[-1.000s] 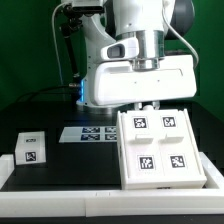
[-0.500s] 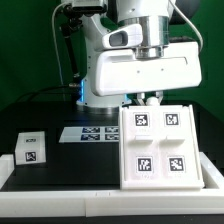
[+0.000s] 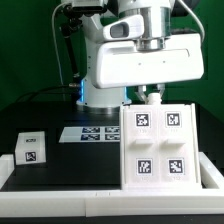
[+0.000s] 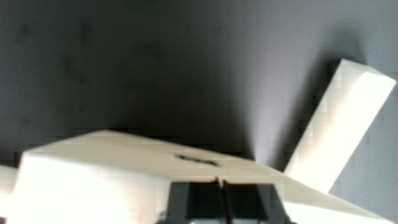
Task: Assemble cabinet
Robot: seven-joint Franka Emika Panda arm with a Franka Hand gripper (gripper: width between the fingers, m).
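The cabinet (image 3: 165, 145), a large white box with four square tags on its facing side, stands tilted at the exterior view's right. My gripper (image 3: 150, 97) is at its far top edge, under the big white hand. In the wrist view the black fingers (image 4: 199, 202) are pressed together at the gripper (image 4: 221, 192), right against the cabinet's white body (image 4: 125, 165). A white panel (image 4: 342, 120) slants up beside it. A small white tagged drawer block (image 3: 32, 150) sits on the black table at the exterior view's left, well apart from the gripper.
The marker board (image 3: 88, 133) lies flat on the table between the drawer block and the cabinet. The robot's base (image 3: 95, 95) stands behind it. The table's pale front edge (image 3: 60, 193) runs along the bottom.
The arm has risen a little and taken the cabinet's far edge up with it, so the box stands slightly steeper. The drawer block has not moved.
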